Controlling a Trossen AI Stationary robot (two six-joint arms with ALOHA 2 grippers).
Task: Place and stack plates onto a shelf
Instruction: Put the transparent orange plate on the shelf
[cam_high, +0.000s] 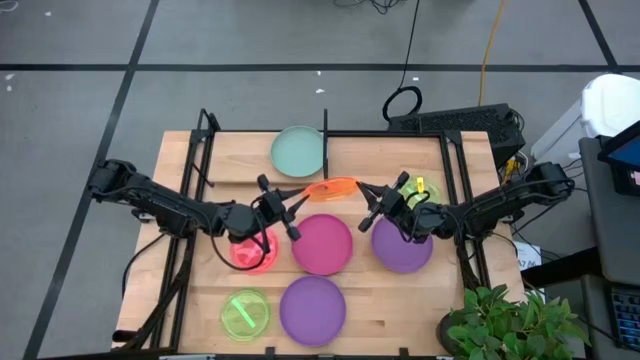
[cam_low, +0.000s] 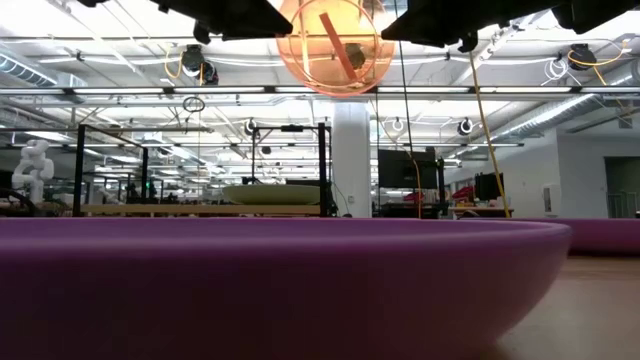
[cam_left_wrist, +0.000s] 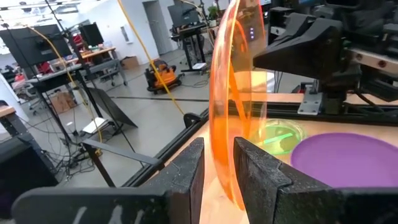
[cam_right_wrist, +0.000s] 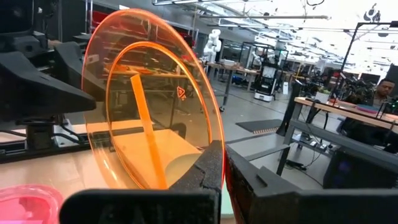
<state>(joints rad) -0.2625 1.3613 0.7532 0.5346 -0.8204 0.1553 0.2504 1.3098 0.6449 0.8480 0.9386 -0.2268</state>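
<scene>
A small translucent orange plate (cam_high: 333, 187) is up in the air over the middle of the table, standing on edge, with my two grippers on opposite sides of it. My left gripper (cam_high: 303, 196) is closing on its left rim and my right gripper (cam_high: 362, 191) is shut on its right rim. In the low view the orange plate (cam_low: 335, 45) sits high above the table. A pale teal plate (cam_high: 298, 150) lies flat on the shelf (cam_high: 380, 152) along the far edge, next to the black post (cam_high: 325, 125). My left gripper (cam_left_wrist: 219, 171) has the orange plate's rim (cam_left_wrist: 224, 155) between its two closing fingers, coming level from the table's left. The plate stands on edge, lifted clear of the table. My right gripper (cam_right_wrist: 224, 177) pinches the opposite rim (cam_right_wrist: 217, 140) of the orange plate between its two fingers, coming level from the table's right. The plate is upright and off the table.
On the tabletop lie a magenta plate (cam_high: 322, 243), a purple plate (cam_high: 402, 248) under my right arm, another purple plate (cam_high: 312, 310), a red plate (cam_high: 253, 252) under my left arm, a green plate (cam_high: 245, 313) and another green plate (cam_high: 415, 187). A potted plant (cam_high: 510, 325) stands at the near right corner.
</scene>
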